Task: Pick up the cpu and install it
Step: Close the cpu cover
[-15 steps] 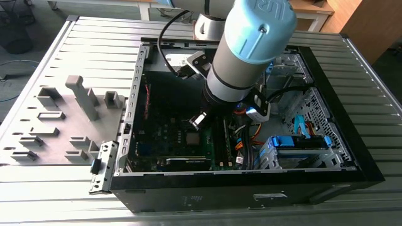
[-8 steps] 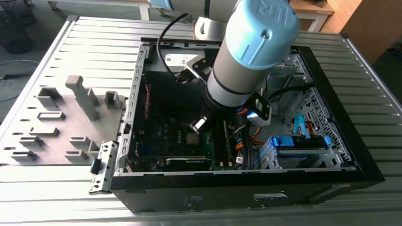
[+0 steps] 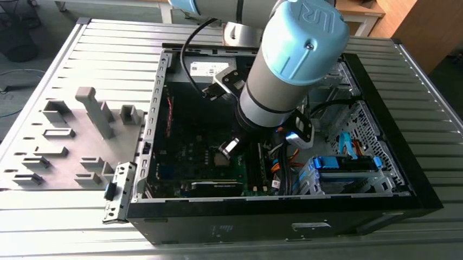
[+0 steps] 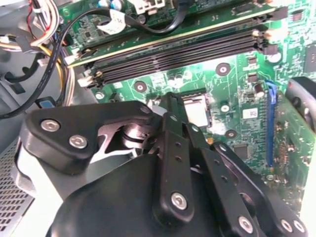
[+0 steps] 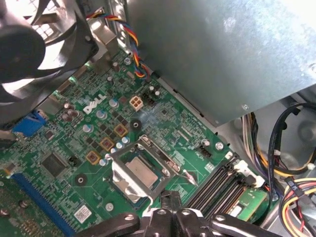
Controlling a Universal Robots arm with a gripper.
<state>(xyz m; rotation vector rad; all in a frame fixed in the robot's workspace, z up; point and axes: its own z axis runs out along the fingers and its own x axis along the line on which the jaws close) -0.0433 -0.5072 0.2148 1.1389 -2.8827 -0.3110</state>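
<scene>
Setup: open computer case [image 3: 289,223] lying on its side on the slatted metal surface [image 3: 72,230]. Arm [image 3: 289,70] reaches down into the case over the green motherboard [image 5: 163,118].

Hand [image 5: 170,196]: both wrist views show the 2 fingertips pressed together with nothing between them, so it is closed and carrying nothing. It hangs low over the board, between the socket and the black memory slots [image 4: 182,54]. The tips are just beside the socket's metal frame [image 5: 114,173]; whether they touch it or the board I cannot tell. In the exterior view the hand [image 3: 229,149] sits near the middle of the board.

The cpu [image 5: 140,173]: silver-grey square lying flat inside the socket, with the metal frame around it. The second wrist view shows it [image 4: 196,109] just past the fingertips, apart from them. In the exterior view it is a small pale square [image 3: 217,157] just below the hand.

Surroundings:
- black fan [image 5: 29,49] at the board's edge
- large grey metal box [image 5: 222,49] over 1 side of the board
- bundle of coloured cables [image 5: 296,197] beyond the memory slots
- blue expansion slot [image 4: 269,123] beside the socket area
- grey fixture plate [image 3: 72,135] with upright blocks on the surface, at the exterior view's left of the case
</scene>
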